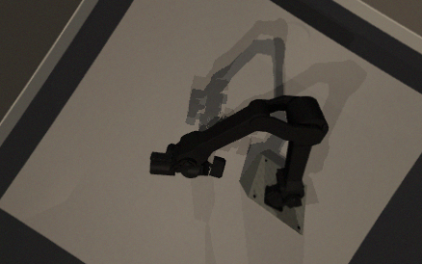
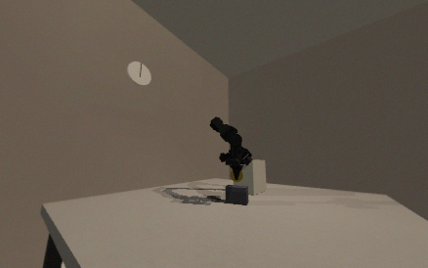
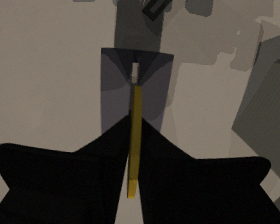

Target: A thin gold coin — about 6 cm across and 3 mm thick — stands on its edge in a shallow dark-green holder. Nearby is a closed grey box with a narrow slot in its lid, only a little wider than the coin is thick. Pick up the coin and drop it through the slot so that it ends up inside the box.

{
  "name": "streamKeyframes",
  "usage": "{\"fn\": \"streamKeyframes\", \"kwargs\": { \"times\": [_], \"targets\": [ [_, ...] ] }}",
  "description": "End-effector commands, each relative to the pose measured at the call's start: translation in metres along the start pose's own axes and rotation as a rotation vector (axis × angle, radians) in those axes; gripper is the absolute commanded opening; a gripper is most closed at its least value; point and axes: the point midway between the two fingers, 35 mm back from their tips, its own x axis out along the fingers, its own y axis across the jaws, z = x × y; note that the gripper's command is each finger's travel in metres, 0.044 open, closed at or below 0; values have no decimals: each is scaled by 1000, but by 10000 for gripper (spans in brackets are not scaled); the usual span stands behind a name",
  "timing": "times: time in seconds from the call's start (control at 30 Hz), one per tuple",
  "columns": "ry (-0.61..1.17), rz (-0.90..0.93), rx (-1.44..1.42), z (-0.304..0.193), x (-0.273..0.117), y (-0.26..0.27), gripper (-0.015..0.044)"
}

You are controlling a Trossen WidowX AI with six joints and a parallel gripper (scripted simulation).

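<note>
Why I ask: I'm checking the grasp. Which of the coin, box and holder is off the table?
The gold coin, edge-on between the gripper's fingers; the box and holder sit on the table.

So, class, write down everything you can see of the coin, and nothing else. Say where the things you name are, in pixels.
The coin [image 2: 233, 176] [image 3: 135, 132] is gold-coloured, round, thin and smooth, metallic by its look. It is upright, its narrow edge facing the wrist view, clamped between the dark fingers of the gripper [image 2: 236, 178] [image 3: 134, 122]. It hangs above the slotted grey box [image 2: 236, 196] [image 3: 111, 95], outside it.
</note>
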Motion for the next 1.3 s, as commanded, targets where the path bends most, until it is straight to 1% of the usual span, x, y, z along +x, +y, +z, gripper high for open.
{"fn": "streamKeyframes", "kwargs": {
  "times": [0.0,0.97,1.17,1.27],
  "targets": [
    [-1,-1,-3,0,2,0,0],
    [-1,-1,-5,0,18,0,0],
    [2,0,-2,0,16,0,157],
    [2,0,-2,0,16,0,161]
  ]
}}
